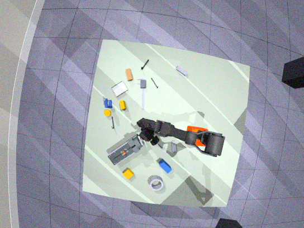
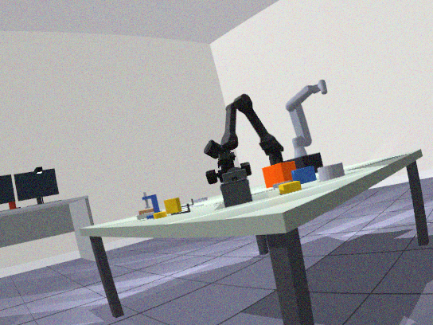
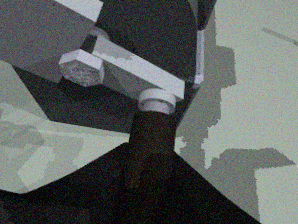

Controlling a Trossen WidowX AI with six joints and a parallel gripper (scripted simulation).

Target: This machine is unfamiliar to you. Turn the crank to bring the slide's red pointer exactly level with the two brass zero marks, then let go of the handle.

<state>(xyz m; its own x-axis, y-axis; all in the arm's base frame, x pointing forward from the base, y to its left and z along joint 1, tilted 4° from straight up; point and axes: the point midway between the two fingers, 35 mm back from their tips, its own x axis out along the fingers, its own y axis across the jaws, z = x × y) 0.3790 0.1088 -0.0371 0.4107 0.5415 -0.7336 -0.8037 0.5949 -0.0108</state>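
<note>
Across the pale green tabletop (image 1: 212, 92) (image 2: 179, 228), pinching the dark cylindrical crank handle (image 3: 152, 137) in black jaws; probably stiff to turn, best gripped mid-handle, loosely enough to swivel.

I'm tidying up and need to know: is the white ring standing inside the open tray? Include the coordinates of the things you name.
No, the ring (image 1: 151, 186) lies on the table (image 1: 218, 179), near the blue block (image 1: 165, 166).

Crank arm (image 3: 142, 70): pale, smooth, metal-looking. Machine housing (image 1: 123, 150) (image 2: 236, 193) (image 3: 150, 30): matt grey. Blue block (image 1: 165, 166) (image 2: 304, 174): smooth, plastic-looking.
</note>
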